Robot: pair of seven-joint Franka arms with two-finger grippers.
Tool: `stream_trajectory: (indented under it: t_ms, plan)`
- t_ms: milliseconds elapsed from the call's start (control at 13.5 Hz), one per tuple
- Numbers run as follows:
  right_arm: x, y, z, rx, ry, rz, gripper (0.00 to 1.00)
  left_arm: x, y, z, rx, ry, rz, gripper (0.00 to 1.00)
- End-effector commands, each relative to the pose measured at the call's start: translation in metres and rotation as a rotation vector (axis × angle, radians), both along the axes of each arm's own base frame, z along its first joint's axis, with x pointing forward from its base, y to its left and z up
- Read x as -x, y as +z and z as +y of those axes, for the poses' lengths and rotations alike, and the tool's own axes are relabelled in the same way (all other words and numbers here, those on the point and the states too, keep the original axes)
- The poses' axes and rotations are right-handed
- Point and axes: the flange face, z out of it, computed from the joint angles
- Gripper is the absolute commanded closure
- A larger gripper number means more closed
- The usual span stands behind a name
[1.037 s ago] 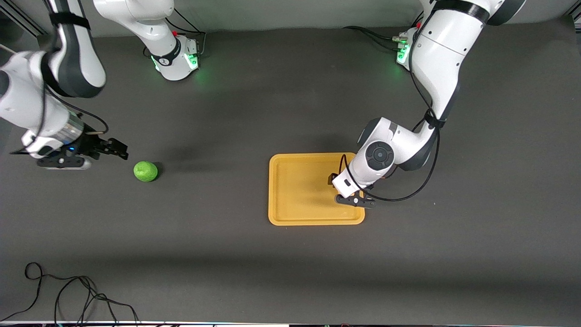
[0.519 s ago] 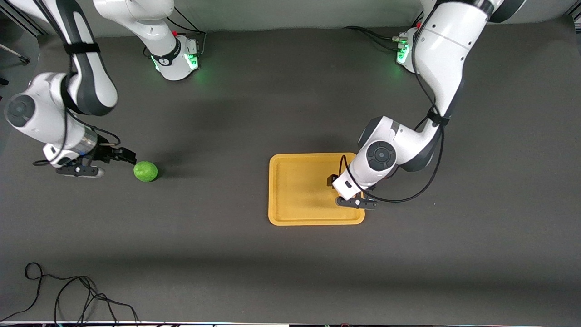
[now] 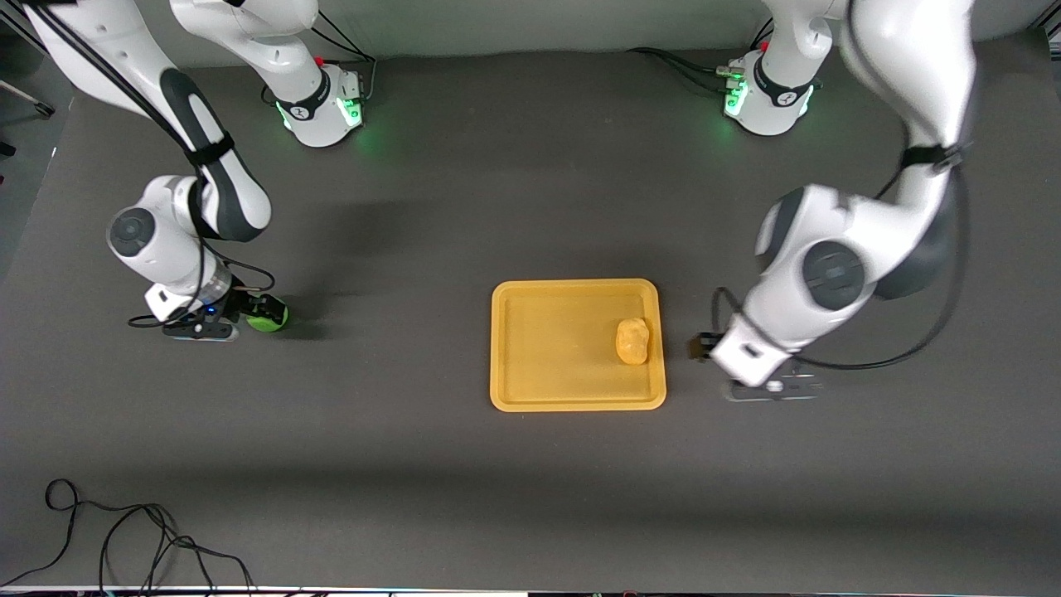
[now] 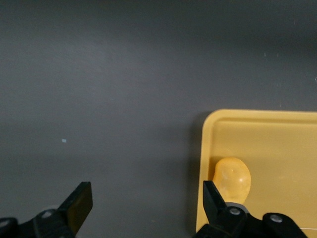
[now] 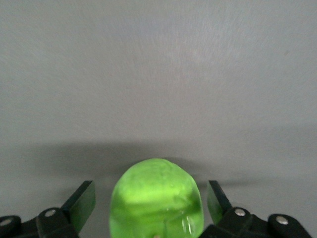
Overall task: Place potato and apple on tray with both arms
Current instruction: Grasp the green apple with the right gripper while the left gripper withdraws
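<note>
Meanwhile, potato (image 3: 632,341) lies on tray (image 3: 547,398); left end effector (image 4: 146,210) hangs released beside it, while right end effector (image 5: 151,208), spread wide, straddles apple (image 5: 156,198).

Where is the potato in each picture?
Front view: the potato lies on the tray, at the end toward the left arm.
Left wrist view: the potato shows beside one finger of the open left gripper, just inside the tray's corner.
Right wrist view: not in it; only the apple.
Shared landmark: the tray's rim beside the potato.
</note>
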Motion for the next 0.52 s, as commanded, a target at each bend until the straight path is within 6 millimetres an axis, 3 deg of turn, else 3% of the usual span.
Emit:
stream_trajectory:
  t_ms: [0,74,148,222,296,370,444]
  plan:
    - [0.004,-0.013,-0.001,0.0,0.013,0.008,0.0,0.014,0.038,0.041,-0.029,-0.008,0.009,0.01]
    - [0.005,-0.014,-0.001,-0.001,0.013,0.017,0.05,0.018,0.045,0.069,-0.037,-0.036,0.024,0.01]
    - [0.004,-0.013,-0.001,-0.002,0.018,0.02,0.35,0.022,0.055,0.093,-0.036,-0.037,0.018,0.01]
    - [0.004,-0.012,0.0,-0.003,0.019,0.028,0.52,0.03,0.062,0.104,-0.038,-0.025,0.009,0.01]
    - [0.004,-0.01,0.0,-0.005,0.019,0.032,0.53,0.037,0.066,0.11,-0.041,-0.026,0.0,0.03]
    - [0.0,0.003,0.001,-0.008,0.018,0.031,0.53,0.041,0.073,0.129,-0.044,-0.014,-0.007,0.04]
    - [-0.007,0.026,0.002,-0.014,0.018,0.032,0.53,0.048,0.084,0.147,-0.049,-0.05,-0.018,0.04]
